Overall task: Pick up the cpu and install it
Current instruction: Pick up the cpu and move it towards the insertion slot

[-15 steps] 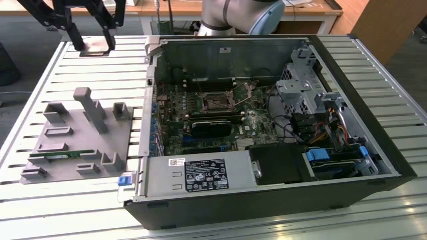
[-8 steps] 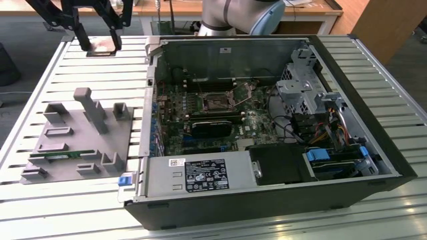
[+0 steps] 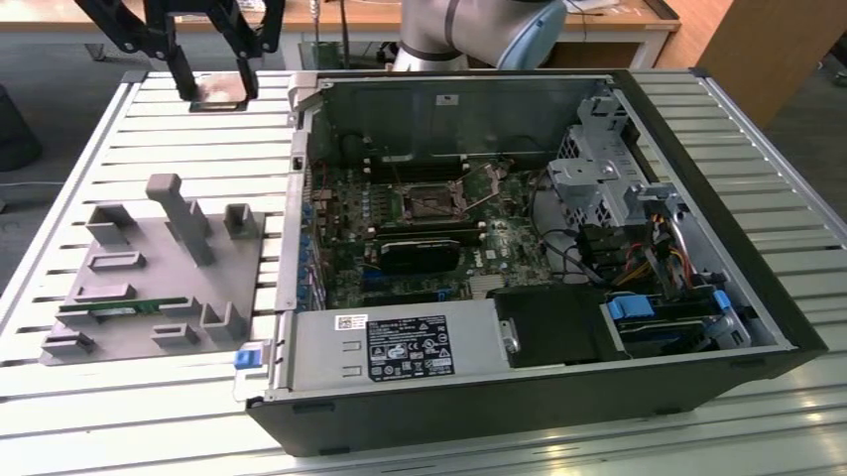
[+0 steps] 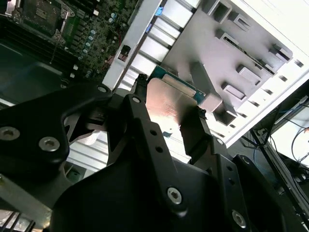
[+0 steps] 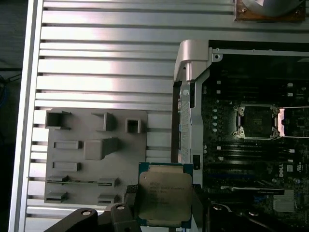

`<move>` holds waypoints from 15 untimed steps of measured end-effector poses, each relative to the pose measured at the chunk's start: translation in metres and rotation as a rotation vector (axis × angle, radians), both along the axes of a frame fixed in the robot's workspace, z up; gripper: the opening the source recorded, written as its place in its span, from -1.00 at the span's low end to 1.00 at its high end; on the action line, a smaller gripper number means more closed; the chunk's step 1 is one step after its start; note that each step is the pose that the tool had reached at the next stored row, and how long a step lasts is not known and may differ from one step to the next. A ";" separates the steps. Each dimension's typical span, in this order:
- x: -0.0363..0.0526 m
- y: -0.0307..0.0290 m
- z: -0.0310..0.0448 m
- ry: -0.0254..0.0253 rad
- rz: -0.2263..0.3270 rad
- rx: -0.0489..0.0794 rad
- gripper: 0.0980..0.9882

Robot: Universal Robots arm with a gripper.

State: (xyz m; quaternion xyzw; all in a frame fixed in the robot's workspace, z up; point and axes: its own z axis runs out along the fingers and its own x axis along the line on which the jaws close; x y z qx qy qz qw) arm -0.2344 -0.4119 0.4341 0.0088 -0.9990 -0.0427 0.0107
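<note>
The cpu [image 5: 163,192], a flat square chip with a silver top and greenish rim, hangs between the black fingers [image 5: 129,197] of my gripper [image 5: 164,195], which is shut on its two opposite edges. In the exterior view the gripper [image 3: 216,87] holds the cpu [image 3: 220,96] above the slatted table at the back, towards the exterior view's left, outside the open computer case. The second wrist view shows the cpu [image 4: 166,104] from its shiny side, clamped in the gripper [image 4: 169,96]. The motherboard's square socket [image 3: 430,203] [image 5: 255,121] lies open and bare, inside the case.
A grey fixture plate [image 3: 133,283] [image 5: 96,154] with raised blocks lies on the table at the exterior view's left, with a green memory stick [image 3: 126,309] in it. The open case [image 3: 530,397] has metal walls, a drive cage [image 3: 596,178], a power supply [image 3: 397,347] and cables.
</note>
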 end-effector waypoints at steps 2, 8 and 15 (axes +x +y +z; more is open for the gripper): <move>0.0045 0.0007 0.0000 0.0001 0.000 0.000 -0.03; 0.0152 0.0047 -0.0004 0.0001 0.000 0.000 -0.03; 0.0251 0.0048 -0.0013 0.0001 0.000 0.000 -0.03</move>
